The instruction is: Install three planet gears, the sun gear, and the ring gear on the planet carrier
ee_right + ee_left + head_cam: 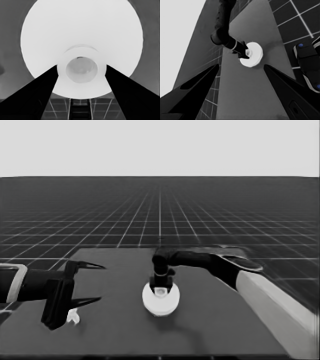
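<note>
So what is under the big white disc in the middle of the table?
Nothing shows beneath the big white disc; it covers whatever lies under it. Above it, the right gripper straddles its raised middle, fingers apart.

The head view looks down across the table (200,330) toward the horizon. The left wrist view looks along it sideways from farther off, sharing the larger round part (160,299) (252,55). The right wrist view sits close above that part (82,37).

Larger round part (161,301), white, raised hub, flat at table's middle
</note>
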### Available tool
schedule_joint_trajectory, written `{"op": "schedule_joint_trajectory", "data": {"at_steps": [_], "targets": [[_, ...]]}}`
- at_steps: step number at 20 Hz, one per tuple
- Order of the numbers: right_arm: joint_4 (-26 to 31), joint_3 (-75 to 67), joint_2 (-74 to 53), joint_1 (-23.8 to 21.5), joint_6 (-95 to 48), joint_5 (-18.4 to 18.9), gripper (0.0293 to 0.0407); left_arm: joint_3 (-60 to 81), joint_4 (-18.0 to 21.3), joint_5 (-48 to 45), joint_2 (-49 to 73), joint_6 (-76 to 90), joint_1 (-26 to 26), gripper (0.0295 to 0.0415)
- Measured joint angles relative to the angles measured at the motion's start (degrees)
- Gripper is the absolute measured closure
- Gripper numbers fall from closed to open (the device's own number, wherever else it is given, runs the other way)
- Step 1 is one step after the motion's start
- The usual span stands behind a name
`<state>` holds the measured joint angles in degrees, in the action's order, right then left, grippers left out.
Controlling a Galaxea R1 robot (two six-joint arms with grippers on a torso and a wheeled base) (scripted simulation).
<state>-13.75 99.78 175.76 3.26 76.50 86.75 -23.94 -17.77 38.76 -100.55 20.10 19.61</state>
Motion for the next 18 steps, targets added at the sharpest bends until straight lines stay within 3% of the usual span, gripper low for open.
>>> {"op": "schedule_joint_trajectory", "data": {"at_steps": [18], "targets": [[-0.6, 0.47, 0.11, 0.92, 5.03, -0.28, 0.0352, 0.0, 0.0, 0.0, 0.0, 0.0, 0.0, 0.0326]]}}
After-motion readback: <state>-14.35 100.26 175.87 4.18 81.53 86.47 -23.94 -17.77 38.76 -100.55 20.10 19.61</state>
